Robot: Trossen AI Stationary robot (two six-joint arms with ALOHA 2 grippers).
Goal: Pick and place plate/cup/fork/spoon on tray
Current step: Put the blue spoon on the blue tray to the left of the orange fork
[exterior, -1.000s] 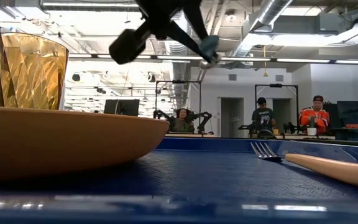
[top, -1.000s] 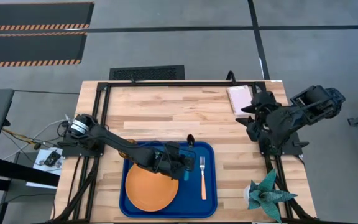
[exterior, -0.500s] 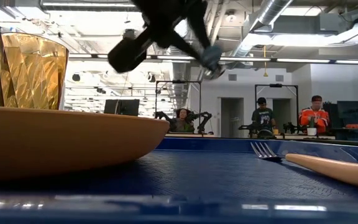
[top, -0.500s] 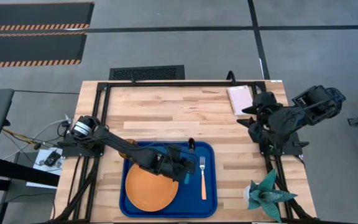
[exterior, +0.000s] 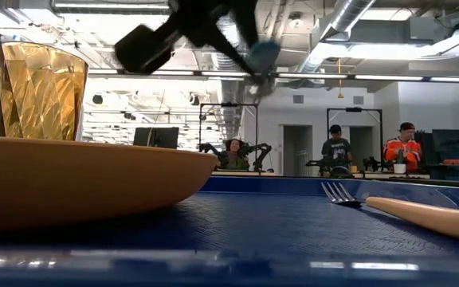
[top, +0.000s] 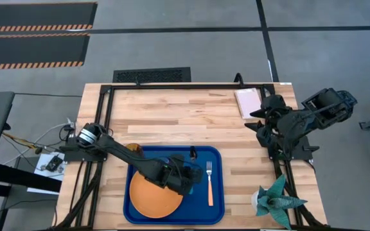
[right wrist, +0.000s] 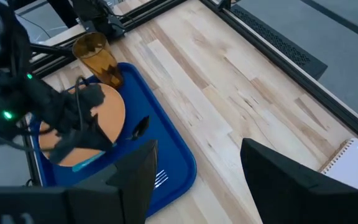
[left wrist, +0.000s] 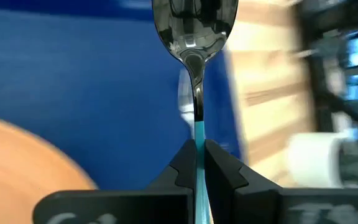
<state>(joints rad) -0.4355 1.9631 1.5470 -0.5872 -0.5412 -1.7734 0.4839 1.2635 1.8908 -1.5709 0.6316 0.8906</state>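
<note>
The tray (top: 137, 212) lies under the left gripper (left wrist: 197, 163), the plate (top: 153, 196) just beside it, the fork (top: 209, 183) on its far side. Its fingers (left wrist: 182, 163) pinch the spoon (left wrist: 194, 37) by the thin handle, held above the tray. Light, stiff and slick, it could swivel. The right gripper (right wrist: 194, 168) waits well apart, jaws spread.

A robotics lab in a large industrial hall. Exposed ducts (exterior: 349, 20) and strip lights run along the ceiling, and the grey floor (top: 313, 19) carries hazard-striped mats (top: 34, 29). Beyond the wooden table (top: 191, 115) on its black frame, people (exterior: 405, 147) sit at other robot arms (exterior: 257, 150) and monitors (exterior: 156, 137).
</note>
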